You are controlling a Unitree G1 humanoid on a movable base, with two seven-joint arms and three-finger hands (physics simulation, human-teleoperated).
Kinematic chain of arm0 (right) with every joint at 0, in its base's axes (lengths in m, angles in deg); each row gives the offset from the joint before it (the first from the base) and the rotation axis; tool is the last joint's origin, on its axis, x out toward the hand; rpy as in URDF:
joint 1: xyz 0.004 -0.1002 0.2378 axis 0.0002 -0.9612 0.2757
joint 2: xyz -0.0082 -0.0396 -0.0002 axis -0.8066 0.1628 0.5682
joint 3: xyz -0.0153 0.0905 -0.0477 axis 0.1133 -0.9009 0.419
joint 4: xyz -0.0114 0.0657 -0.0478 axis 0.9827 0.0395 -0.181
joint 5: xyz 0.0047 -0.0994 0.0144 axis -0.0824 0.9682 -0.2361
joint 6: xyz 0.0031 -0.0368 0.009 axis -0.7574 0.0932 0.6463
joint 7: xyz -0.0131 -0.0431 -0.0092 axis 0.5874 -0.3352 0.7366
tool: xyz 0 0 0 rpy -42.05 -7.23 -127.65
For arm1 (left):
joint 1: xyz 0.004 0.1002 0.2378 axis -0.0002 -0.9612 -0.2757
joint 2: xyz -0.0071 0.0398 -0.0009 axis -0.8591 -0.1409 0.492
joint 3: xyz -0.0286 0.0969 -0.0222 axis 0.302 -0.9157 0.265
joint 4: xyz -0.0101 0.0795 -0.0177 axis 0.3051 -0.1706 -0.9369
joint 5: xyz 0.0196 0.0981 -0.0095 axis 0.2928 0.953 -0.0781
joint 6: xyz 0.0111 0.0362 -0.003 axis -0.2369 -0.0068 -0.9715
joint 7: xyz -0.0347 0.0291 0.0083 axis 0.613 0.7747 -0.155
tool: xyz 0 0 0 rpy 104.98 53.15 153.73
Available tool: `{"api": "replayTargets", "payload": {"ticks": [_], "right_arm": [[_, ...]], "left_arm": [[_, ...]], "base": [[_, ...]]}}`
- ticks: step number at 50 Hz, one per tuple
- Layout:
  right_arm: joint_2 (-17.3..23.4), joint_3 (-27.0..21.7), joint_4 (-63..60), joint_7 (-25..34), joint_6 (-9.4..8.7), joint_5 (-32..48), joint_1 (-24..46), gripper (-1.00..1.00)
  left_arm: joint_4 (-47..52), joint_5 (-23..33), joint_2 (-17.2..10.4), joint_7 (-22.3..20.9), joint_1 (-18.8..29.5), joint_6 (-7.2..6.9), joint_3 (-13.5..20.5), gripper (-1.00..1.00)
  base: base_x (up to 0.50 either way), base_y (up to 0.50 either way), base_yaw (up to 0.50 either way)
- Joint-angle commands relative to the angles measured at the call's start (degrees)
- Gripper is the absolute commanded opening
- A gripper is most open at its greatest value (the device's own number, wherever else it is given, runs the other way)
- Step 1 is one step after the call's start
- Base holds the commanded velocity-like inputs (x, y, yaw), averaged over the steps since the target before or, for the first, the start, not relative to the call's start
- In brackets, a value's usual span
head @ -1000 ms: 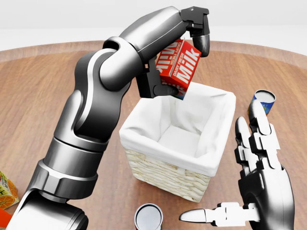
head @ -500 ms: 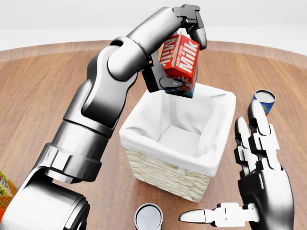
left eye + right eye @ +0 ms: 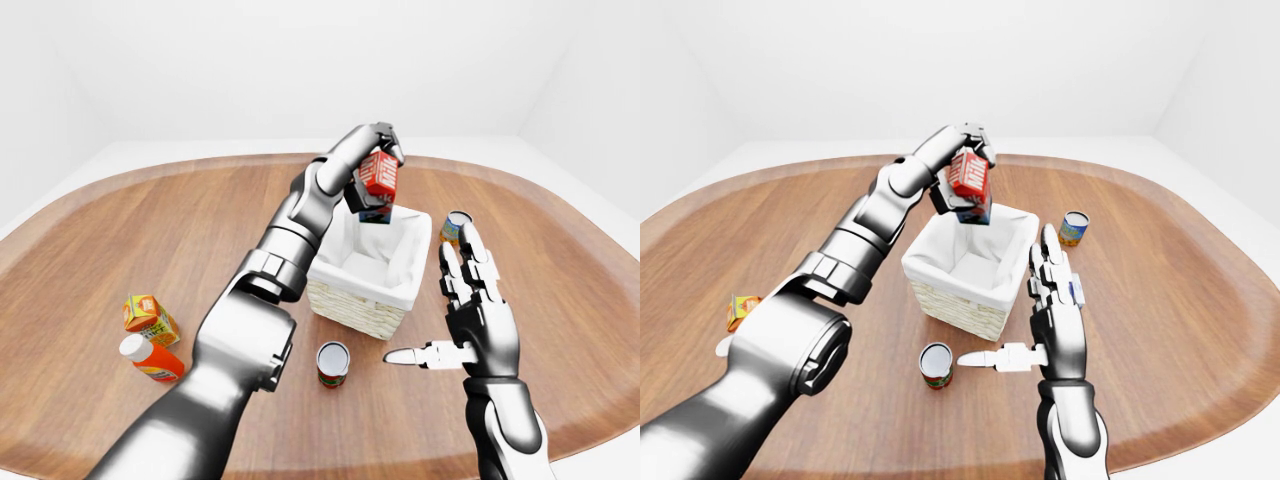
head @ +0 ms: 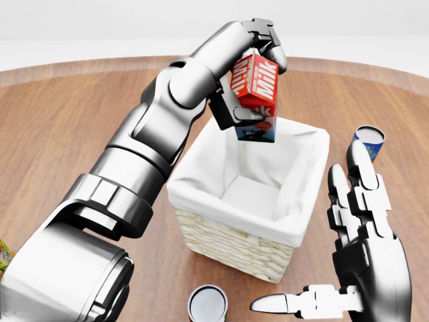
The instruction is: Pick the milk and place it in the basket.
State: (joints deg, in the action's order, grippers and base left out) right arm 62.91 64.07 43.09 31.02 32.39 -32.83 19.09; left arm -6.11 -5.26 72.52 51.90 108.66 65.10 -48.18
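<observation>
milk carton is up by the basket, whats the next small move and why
Probably lower it, then let go. The left hand grips the milk carton above the top edge of the basket, whose white lining looks empty, so a short drop should land it inside.

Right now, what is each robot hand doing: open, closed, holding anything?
Left robot hand: closed on the milk, held above the basket.
Right robot hand: open, fingers spread, holding nothing.
</observation>
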Motion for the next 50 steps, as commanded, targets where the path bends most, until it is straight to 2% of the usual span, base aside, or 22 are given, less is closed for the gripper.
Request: {"api": "replayTargets", "payload": {"ticks": [1,6,7,8,9,10,11,12,17,25,38,50], "right_arm": [[0.0,0.0,-0.1,0.1,-0.04,-0.1,-0.1,1.0],[0.0,0.2,0.0,0.1,0.09,0.0,-0.1,1.0],[0.0,0.2,0.2,0.1,0.11,0.0,0.0,1.0],[0.0,0.2,0.2,0.0,0.15,0.1,0.0,1.0],[0.0,0.2,0.2,0.1,0.23,0.1,-0.1,1.0],[0.0,0.2,0.2,0.1,0.28,0.0,-0.2,1.0],[0.0,0.2,0.1,0.1,0.35,0.0,-0.2,1.0],[0.0,0.2,0.1,0.1,0.3,0.0,-0.2,1.0],[0.0,0.4,0.2,0.0,0.35,0.2,-0.2,1.0],[0.1,0.4,0.1,0.1,0.18,0.1,-0.2,1.0],[0.1,0.6,0.0,0.1,0.32,0.2,-0.4,1.0],[0.1,0.4,-0.1,0.2,0.19,-0.1,-0.4,1.0]], "left_arm": [[-3.2,0.0,1.5,2.9,2.6,1.56,1.5,-1.0],[-5.3,0.1,1.7,3.4,4.2,2.14,1.7,-1.0],[-5.3,0.1,1.6,3.5,4.0,2.75,1.7,-1.0],[-5.3,-0.9,2.0,1.2,3.8,3.59,2.1,-1.0],[-5.4,-0.1,1.7,3.2,4.5,2.42,1.9,-1.0],[-5.8,-0.3,1.1,2.8,5.6,2.4,2.2,-1.0],[-4.8,-0.2,1.5,2.8,5.6,1.41,2.0,-1.0],[-5.1,-0.7,2.1,2.0,5.5,1.3,2.1,-1.0],[-6.5,-0.7,2.9,3.1,6.2,1.94,2.0,-1.0],[-8.5,-1.0,2.4,4.7,7.1,3.03,2.6,-1.0],[-10.1,0.4,3.2,7.4,5.3,5.63,2.2,-1.0],[-12.0,0.8,2.8,8.0,4.6,6.18,2.8,-1.0]], "base": [[0.0,0.0,0.0],[0.0,0.0,0.0],[0.0,0.0,0.0],[0.0,0.0,0.0],[0.0,0.0,0.0],[0.0,0.0,0.0],[0.0,0.0,0.0],[0.0,0.0,0.0],[0.0,0.0,0.0],[0.0,0.0,0.0],[0.0,0.0,0.0],[0.0,0.0,0.0]]}}
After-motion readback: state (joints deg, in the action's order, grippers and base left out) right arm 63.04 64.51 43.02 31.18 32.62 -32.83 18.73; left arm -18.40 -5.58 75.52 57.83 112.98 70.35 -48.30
